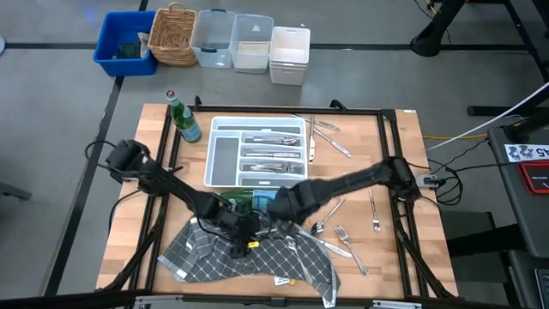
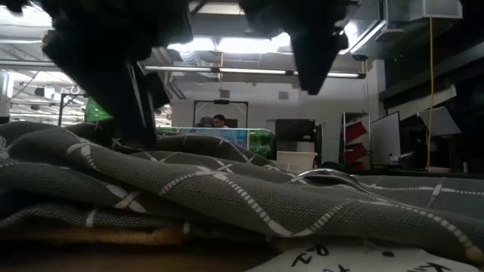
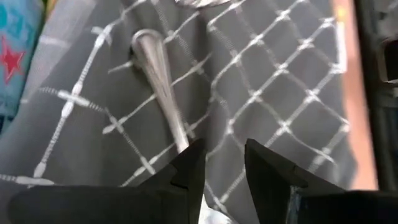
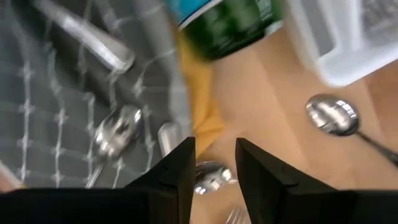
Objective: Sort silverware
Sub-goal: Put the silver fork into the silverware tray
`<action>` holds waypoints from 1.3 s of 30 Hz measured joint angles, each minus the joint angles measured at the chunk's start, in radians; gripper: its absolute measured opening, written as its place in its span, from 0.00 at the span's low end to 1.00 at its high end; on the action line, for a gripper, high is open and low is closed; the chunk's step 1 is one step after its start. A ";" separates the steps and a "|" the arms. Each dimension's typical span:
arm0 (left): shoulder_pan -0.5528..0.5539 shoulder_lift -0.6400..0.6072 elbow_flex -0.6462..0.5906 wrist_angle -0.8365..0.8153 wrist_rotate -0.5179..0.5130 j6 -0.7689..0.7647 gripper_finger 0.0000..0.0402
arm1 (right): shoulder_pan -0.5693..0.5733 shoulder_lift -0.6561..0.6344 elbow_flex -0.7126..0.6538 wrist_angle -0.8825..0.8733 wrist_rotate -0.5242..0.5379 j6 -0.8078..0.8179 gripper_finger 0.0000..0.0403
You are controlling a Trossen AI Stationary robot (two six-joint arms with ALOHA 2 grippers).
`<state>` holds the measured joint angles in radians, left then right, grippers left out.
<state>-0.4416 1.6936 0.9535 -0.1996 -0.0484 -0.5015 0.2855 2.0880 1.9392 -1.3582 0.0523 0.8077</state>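
Observation:
A grey checked cloth (image 1: 249, 257) lies at the table's near edge with silverware on it. My left gripper (image 1: 243, 236) is over the cloth, slightly open. In the left wrist view (image 3: 224, 158) a silver handle (image 3: 158, 81) lies on the cloth and runs up to one fingertip. My right gripper (image 1: 276, 215) is open beside the cloth's far edge. In the right wrist view (image 4: 214, 158) its fingers stand on either side of a spoon bowl (image 4: 211, 177) below them. The white tray (image 1: 225, 163) holds several sorted pieces (image 1: 270, 150). My left gripper comes at the cloth from above, pointing down. The silver handle's near end (image 3: 183, 142) reaches one fingertip (image 3: 193, 155). I cannot tell whether the finger touches it.
A green bottle (image 1: 240, 202) lies between the tray and the cloth, close to both grippers. Another bottle (image 1: 183, 120) stands left of the tray. Loose pieces lie on the wood at the right (image 1: 343, 233) and far right (image 1: 330, 137). Bins and a basket (image 1: 171, 36) stand beyond the table.

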 joint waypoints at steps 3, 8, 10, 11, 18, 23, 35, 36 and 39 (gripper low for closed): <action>0.001 0.017 0.000 0.004 -0.042 -0.028 0.25 | 0.055 0.000 0.000 0.001 0.021 0.035 0.28; 0.002 0.018 0.000 0.002 -0.128 -0.044 0.25 | 0.133 0.000 0.000 -0.001 0.068 0.088 0.28; 0.002 0.018 0.000 -0.004 -0.147 -0.045 0.25 | 0.158 0.000 0.000 -0.001 0.074 0.107 0.28; 0.002 0.018 0.000 -0.009 -0.149 -0.045 0.25 | 0.168 0.000 0.000 -0.001 0.076 0.114 0.28; -0.020 0.024 0.000 -0.029 -0.172 -0.067 0.25 | 0.222 0.000 0.000 -0.001 0.076 0.163 0.28; -0.026 0.060 0.000 -0.030 -0.198 -0.065 0.25 | 0.237 0.000 0.000 0.002 0.076 0.185 0.28; -0.026 0.097 0.000 -0.026 -0.202 -0.075 0.08 | 0.239 0.000 0.000 -0.002 0.079 0.184 0.28; -0.026 0.097 0.001 -0.026 -0.202 -0.081 0.05 | 0.239 0.000 0.000 -0.002 0.078 0.184 0.28; -0.025 0.097 0.006 -0.028 -0.201 -0.121 0.02 | 0.239 0.000 0.000 -0.005 0.078 0.181 0.28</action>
<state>-0.4667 1.7908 0.9593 -0.2272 -0.2493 -0.6228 0.5243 2.0884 1.9388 -1.3636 0.1307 0.9885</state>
